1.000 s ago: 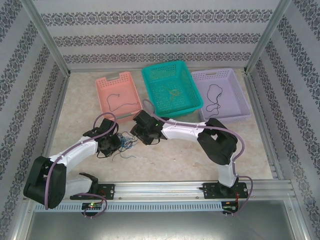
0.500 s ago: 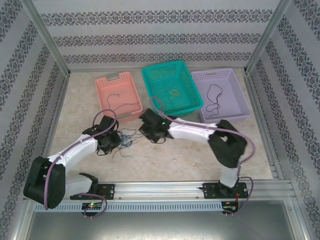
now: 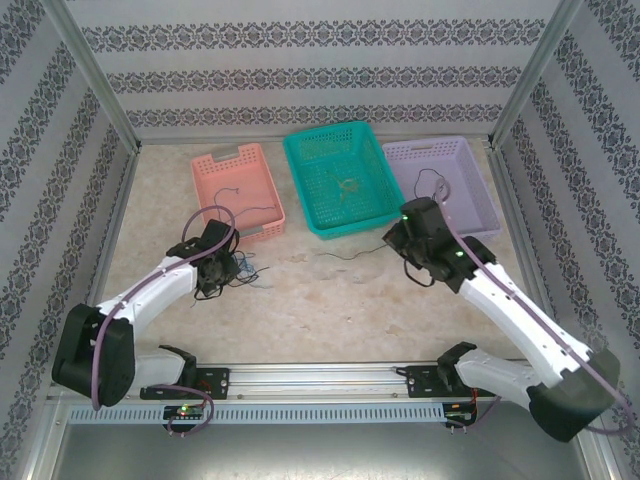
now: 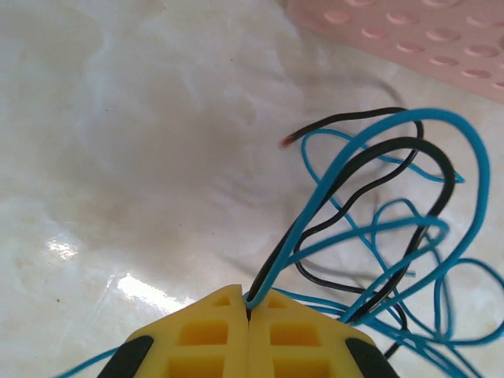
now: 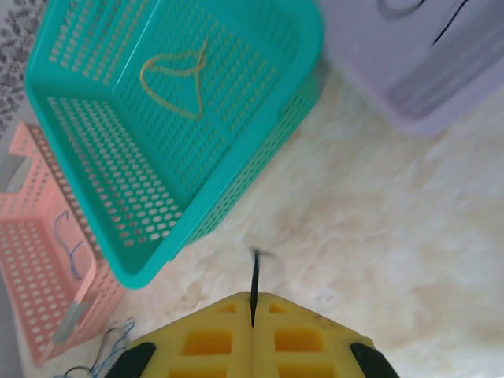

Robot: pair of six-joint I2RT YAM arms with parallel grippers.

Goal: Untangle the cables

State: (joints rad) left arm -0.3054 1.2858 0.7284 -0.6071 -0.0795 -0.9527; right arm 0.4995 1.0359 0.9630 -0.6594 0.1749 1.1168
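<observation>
The right gripper (image 5: 252, 303) has swung away from the left one and out to the right. We now find it in front of the purple basket (image 3: 470, 150), its yellow fingers pressed together on a thin black cable (image 5: 253, 276). That cable trails left across the table (image 3: 330, 310). The left gripper (image 4: 247, 303) is clamped on a tangle of blue and black cables (image 4: 370, 228), which loops over the table just in front of the pink basket (image 3: 215, 160). A yellowish cable (image 5: 177, 79) lies inside the teal basket (image 3: 330, 130).
</observation>
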